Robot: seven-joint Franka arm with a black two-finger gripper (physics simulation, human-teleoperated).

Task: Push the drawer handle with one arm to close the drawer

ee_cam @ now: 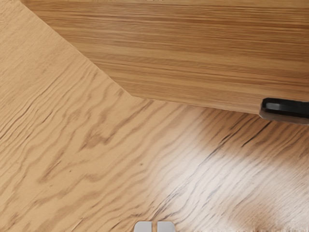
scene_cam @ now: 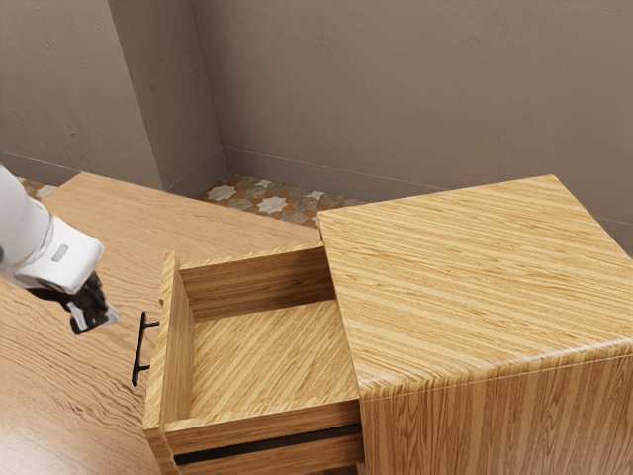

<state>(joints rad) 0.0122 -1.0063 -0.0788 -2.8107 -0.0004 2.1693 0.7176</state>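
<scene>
My gripper (scene_cam: 96, 319) is at the exterior view's left, a short way from the black bar handle (scene_cam: 139, 348) and not touching it. In the wrist view, the two pale tips of the gripper (ee_cam: 154, 226) stand side by side with only a hairline gap, holding nothing. The wooden drawer (scene_cam: 170, 356) is pulled well out of its cabinet, and its inside is bare. One end of the handle (ee_cam: 286, 108) appears in the wrist view, along the lower edge of the drawer front (ee_cam: 188, 53).
The striped wooden cabinet (scene_cam: 475, 277) stands at the exterior view's right, around the drawer's inner end. A wooden table (scene_cam: 119, 223) lies below the gripper and drawer. Brown walls (scene_cam: 415, 89) rise behind a patterned tile floor (scene_cam: 272, 203).
</scene>
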